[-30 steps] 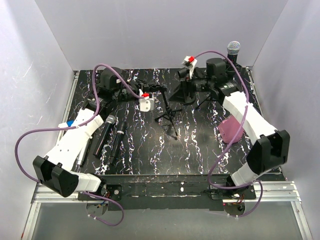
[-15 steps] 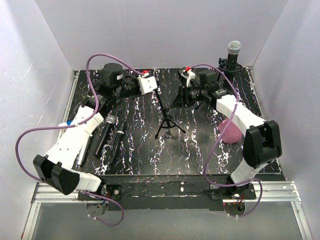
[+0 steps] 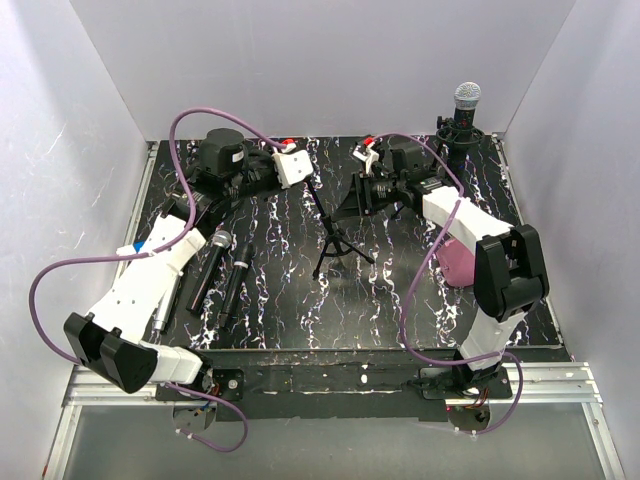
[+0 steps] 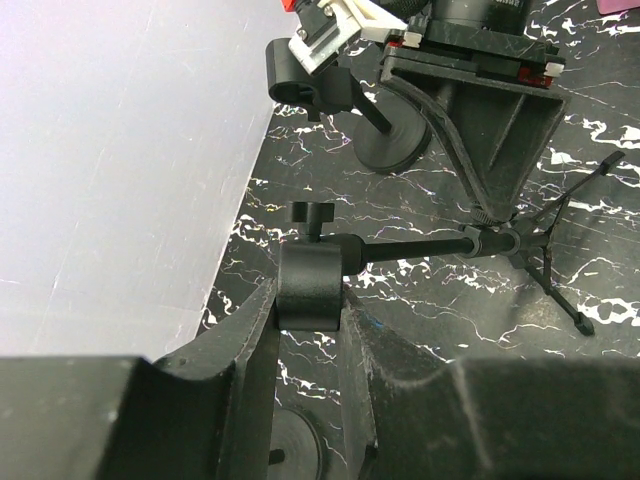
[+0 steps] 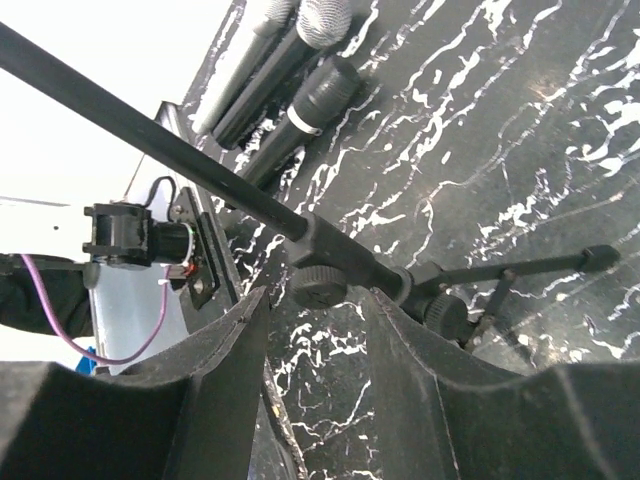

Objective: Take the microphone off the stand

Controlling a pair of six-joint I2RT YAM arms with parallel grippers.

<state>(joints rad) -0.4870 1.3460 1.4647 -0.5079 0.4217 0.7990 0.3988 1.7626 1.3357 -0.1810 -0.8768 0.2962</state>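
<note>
A silver-headed microphone [image 3: 467,97] stands upright in a small black holder [image 3: 455,133] at the back right corner, with neither gripper near it. A black tripod stand [image 3: 335,247] stands mid-table. My left gripper [image 3: 297,175] is shut on the empty black clip [image 4: 310,285] at the top of its pole [image 4: 420,243]. My right gripper [image 3: 368,195] is closing around the stand's collar and knob [image 5: 325,283], just above the tripod legs [image 5: 540,262].
Three loose microphones [image 3: 215,265] lie on the table's left side, also seen in the right wrist view [image 5: 300,110]. A pink object [image 3: 462,262] lies by the right arm. White walls close in the black marbled table [image 3: 400,300] at the back and sides.
The left gripper turned but kept the stand's top in nearly the same place. The right arm came down to the stand and its jaws narrowed around the collar.
</note>
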